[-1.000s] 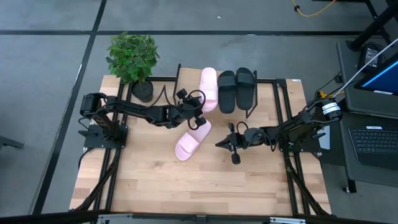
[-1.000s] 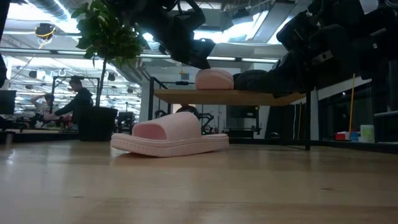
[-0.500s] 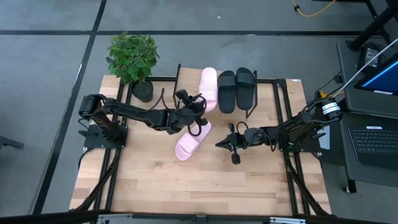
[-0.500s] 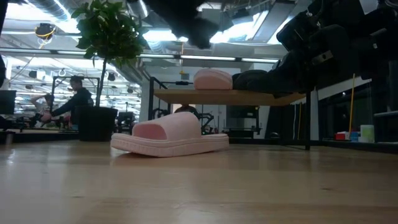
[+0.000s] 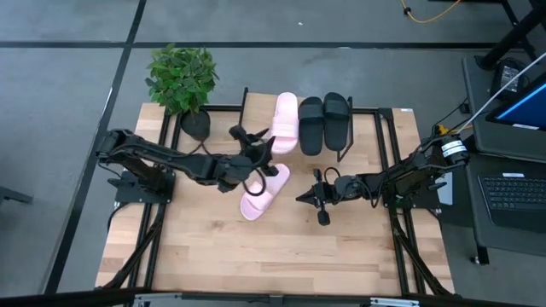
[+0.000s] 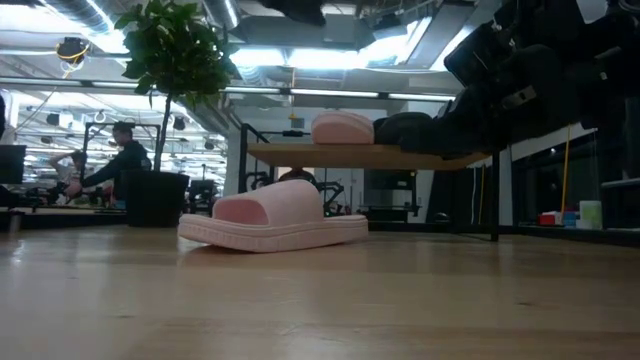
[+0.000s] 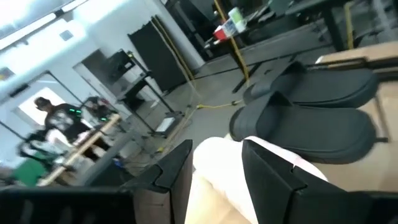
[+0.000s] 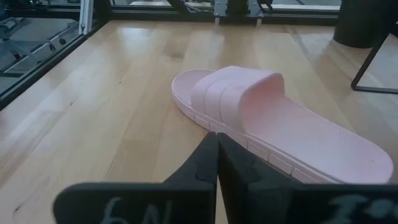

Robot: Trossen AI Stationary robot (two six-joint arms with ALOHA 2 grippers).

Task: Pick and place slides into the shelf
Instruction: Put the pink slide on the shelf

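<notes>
The left pincer (image 5: 253, 145), open and empty, hangs above the table (image 5: 205, 256) between the shelf (image 5: 367, 128) and the loose pink slide (image 5: 264, 191), whose long axis runs diagonally just beside it, nearer than the shut right pincer (image 5: 300, 197).

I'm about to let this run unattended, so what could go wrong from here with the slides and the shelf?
1. The left gripper hangs open just beside the pink slide on the shelf; a swing could knock it off.
2. The pink slide on the table lies angled, partly under the left arm, so a grasp may slip.
3. The shelf already holds the two black slides too, so room for the last one looks tight.
</notes>
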